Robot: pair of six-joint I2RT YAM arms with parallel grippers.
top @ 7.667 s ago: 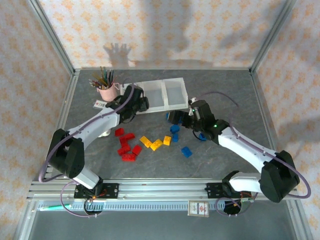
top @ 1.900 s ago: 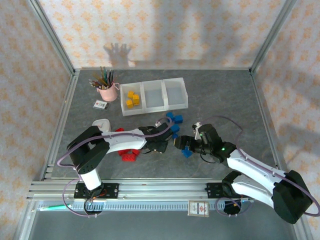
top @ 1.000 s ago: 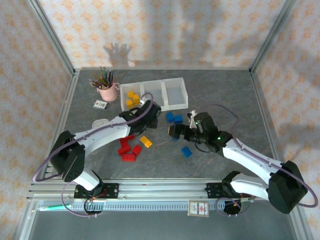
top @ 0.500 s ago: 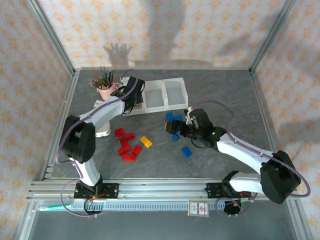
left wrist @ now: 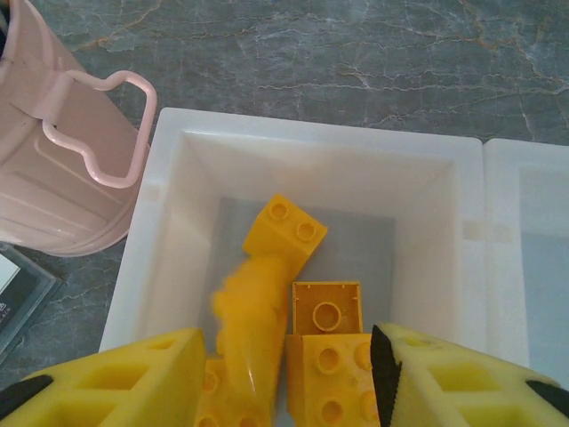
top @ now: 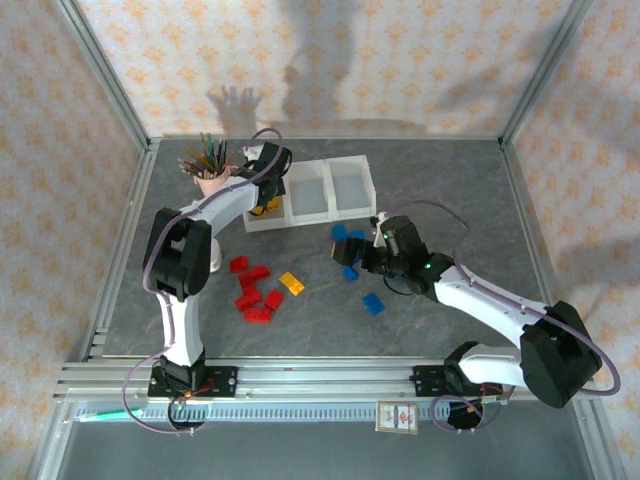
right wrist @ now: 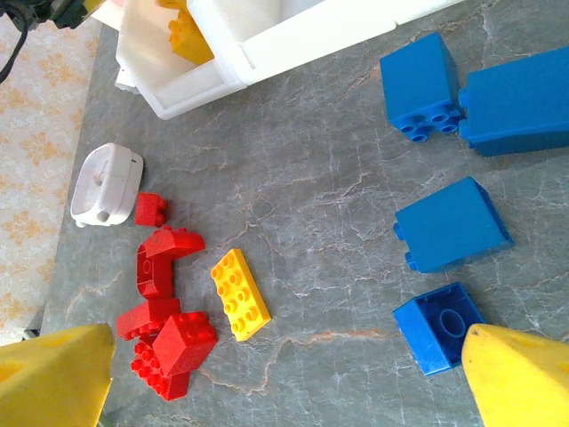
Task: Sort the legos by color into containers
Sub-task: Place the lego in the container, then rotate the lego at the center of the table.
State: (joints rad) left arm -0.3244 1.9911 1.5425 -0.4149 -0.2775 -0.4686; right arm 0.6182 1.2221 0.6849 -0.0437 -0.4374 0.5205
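Where the top camera looks down: the tray [top: 345,160] of three joined bins lies on the grey worktop [top: 450,190], with a pink cup [top: 212,183] of pencils just beside its left end.
Left hand, top view: the left hand [top: 268,192] hangs over the tray's left bin, where yellow bricks [top: 262,208] show beneath it.
Right hand, top view: the right hand [top: 352,258] hovers on the near side of the tray, above blue bricks [top: 348,236].
Loose pieces, top view: red bricks [top: 255,290] cluster on the near side of the tray, off its left end. A lone yellow brick [top: 292,283] lies just to their right.
Left wrist, bin: the tray's left bin [left wrist: 311,133] holds several yellow bricks [left wrist: 286,229]. The pink cup [left wrist: 53,169] stands just beside its left wall.
Left wrist, grip: the fingers [left wrist: 116,382] stand apart with nothing clamped. One blurred yellow piece [left wrist: 244,329] shows between them, over the pile.
Right wrist, grip: the right hand [right wrist: 284,382] has its fingers [right wrist: 53,374] spread wide and holds nothing.
Right wrist, worktop: four blue bricks [right wrist: 453,222] lie near the tray [right wrist: 267,44], two of them closer to its wall. The red bricks [right wrist: 164,302] and the lone yellow brick [right wrist: 240,294] lie well apart from the tray. A small white object [right wrist: 105,185] lies off the tray's left end.
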